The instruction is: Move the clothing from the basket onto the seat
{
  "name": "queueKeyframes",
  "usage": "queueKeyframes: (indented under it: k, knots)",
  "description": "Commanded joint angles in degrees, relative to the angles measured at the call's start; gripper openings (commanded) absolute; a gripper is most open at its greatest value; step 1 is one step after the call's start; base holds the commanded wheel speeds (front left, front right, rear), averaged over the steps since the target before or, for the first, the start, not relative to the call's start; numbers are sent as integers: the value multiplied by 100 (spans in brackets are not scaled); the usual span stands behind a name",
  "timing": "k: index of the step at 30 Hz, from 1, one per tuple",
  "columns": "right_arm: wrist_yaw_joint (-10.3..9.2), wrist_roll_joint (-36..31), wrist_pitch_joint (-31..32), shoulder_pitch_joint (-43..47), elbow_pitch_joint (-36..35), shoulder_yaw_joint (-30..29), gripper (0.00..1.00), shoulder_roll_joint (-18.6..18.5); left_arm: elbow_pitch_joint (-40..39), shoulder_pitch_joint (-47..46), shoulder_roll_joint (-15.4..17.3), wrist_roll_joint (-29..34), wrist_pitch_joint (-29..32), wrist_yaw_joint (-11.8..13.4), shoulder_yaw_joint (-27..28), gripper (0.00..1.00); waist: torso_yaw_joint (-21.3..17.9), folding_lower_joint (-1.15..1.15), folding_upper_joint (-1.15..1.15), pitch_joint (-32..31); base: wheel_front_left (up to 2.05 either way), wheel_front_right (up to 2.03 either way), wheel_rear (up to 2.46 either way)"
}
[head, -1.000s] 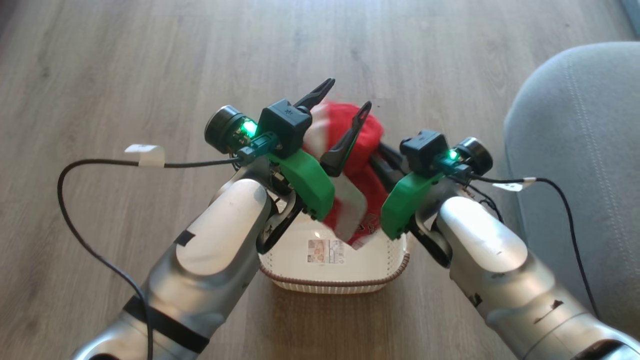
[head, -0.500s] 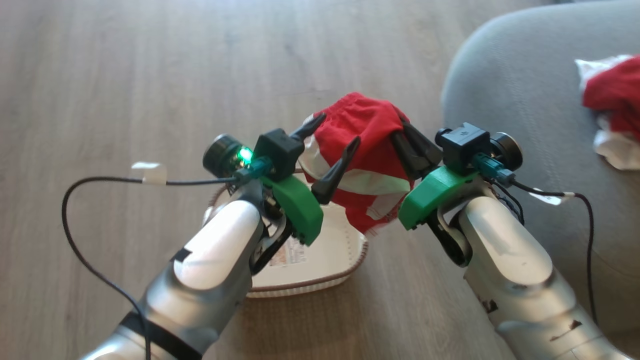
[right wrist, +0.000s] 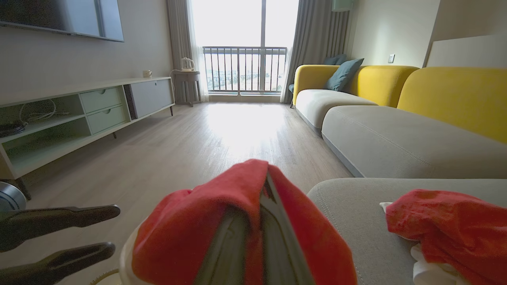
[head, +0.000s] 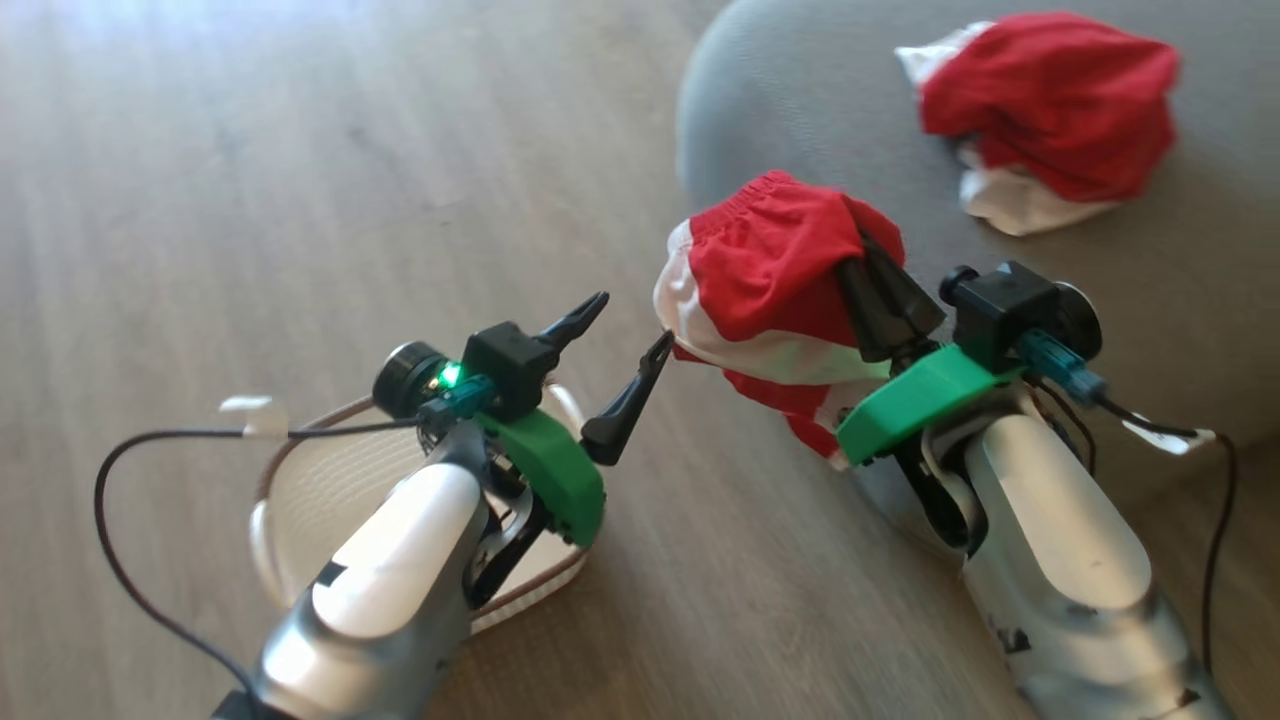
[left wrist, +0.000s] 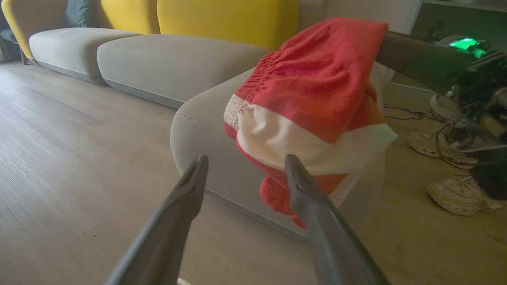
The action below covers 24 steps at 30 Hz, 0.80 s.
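Note:
My right gripper [head: 868, 250] is shut on a red and white garment [head: 775, 285] with an elastic waistband, which hangs in the air beside the rounded edge of the grey seat [head: 800, 90]. That garment [left wrist: 313, 103] also fills the middle of the left wrist view and drapes over my right fingers [right wrist: 253, 237]. Another red and white garment [head: 1040, 115] lies on the seat. My left gripper [head: 625, 330] stands open and empty just left of the hanging garment. The cream basket [head: 320, 470] sits on the floor under my left arm, largely hidden by it.
Wooden floor [head: 300, 180] spreads to the left and behind. Yellow-backed sofa sections [right wrist: 396, 130] line the right wall. A low TV cabinet [right wrist: 79, 114] stands at the left. A person's pale shoes [left wrist: 455, 170] are on the floor by the seat. Cables trail from both wrists.
The head camera has swung right, bringing the seat and the garment on it into view. My right gripper has carried the garment away from the basket toward the seat; the left gripper stayed open.

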Motion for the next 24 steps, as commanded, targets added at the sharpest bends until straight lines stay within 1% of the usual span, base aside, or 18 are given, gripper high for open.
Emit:
queueKeyframes:
  k: [1, 4, 11, 12, 18, 21, 24]
  knots:
    - [-2, -24, -53, -17, -279, 13, 0, 42, -230, -75, 132, 44, -71, -30, 254, 100, -429, 0, 0, -46, 0, 0, 0]
    - [-2, -6, -53, 158, -462, -86, 0, 42, -396, 128, 169, 103, -72, -46, 403, 100, -742, 0, 0, -59, 0, 0, 0]
    - [-2, -190, -53, 781, -1195, -859, 0, 17, -500, 157, 98, 236, -72, -92, 335, 100, -883, 0, 0, 109, 0, 0, 0]
    - [-2, -190, -53, 781, -1195, -859, 0, 17, -500, 157, 98, 236, -72, -92, 335, 100, -883, 0, 0, 109, 0, 0, 0]
    - [-2, -395, -53, 1281, -1731, -1369, 0, 48, -497, 135, 139, 244, -73, -100, 160, 100, -942, 0, 0, 237, 0, 0, 0]
    - [-2, -494, -53, 1262, -1883, -1548, 0, -55, -587, 134, 212, 209, -73, -101, 61, 100, -953, 0, 0, 360, 0, 0, 0]
    - [-2, -662, -53, 1027, -1914, -1640, 0, -341, -697, 137, 337, 193, -73, -101, -34, 100, -960, 0, 0, 550, 0, 0, 0]
